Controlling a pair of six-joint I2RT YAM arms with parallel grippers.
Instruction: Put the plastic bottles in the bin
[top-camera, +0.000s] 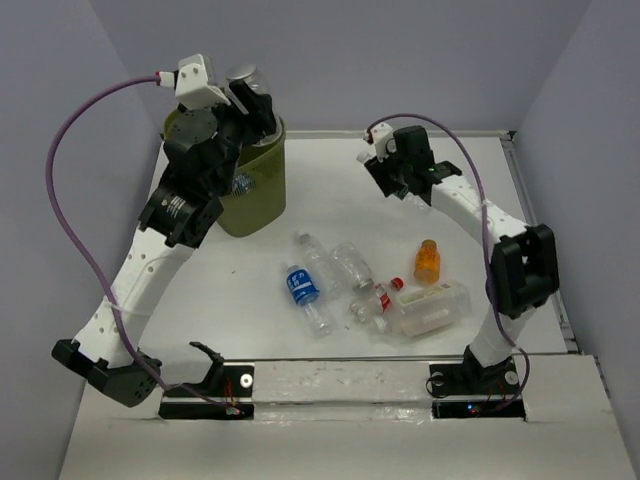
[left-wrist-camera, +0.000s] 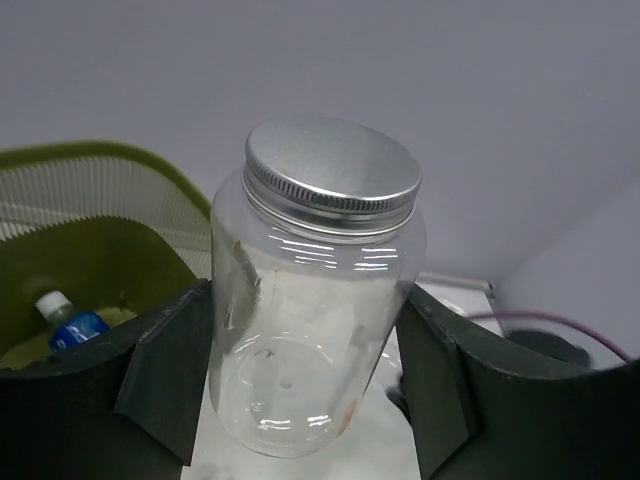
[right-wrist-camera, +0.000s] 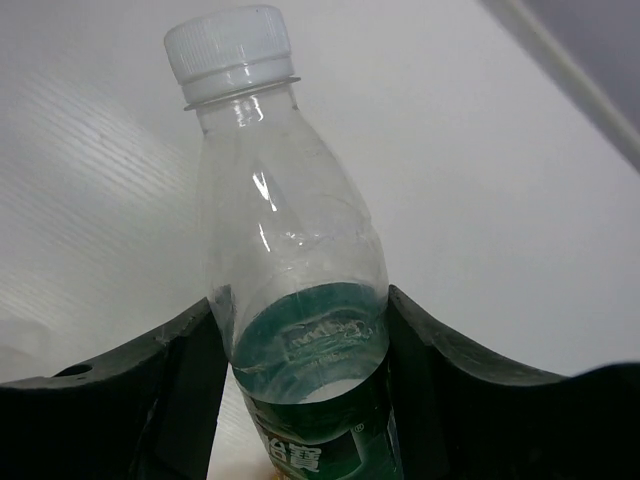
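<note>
Left gripper (top-camera: 243, 100): jaws clamped on clear lidded jar (left-wrist-camera: 320, 300), high beside bin (top-camera: 262, 190) rim; centre over opening before release. Right gripper (right-wrist-camera: 300, 330): jaws clamped on green-label bottle (right-wrist-camera: 290, 270), far tabletop (top-camera: 230, 290); lift clear.

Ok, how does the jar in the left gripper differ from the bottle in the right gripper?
The jar has a wide silver screw lid; the bottle has a small white cap. The jar is squat with a broad mouth; the bottle tapers to a narrow neck. The jar is bare, while the bottle wears a green label. Both are clear and closed.
</note>
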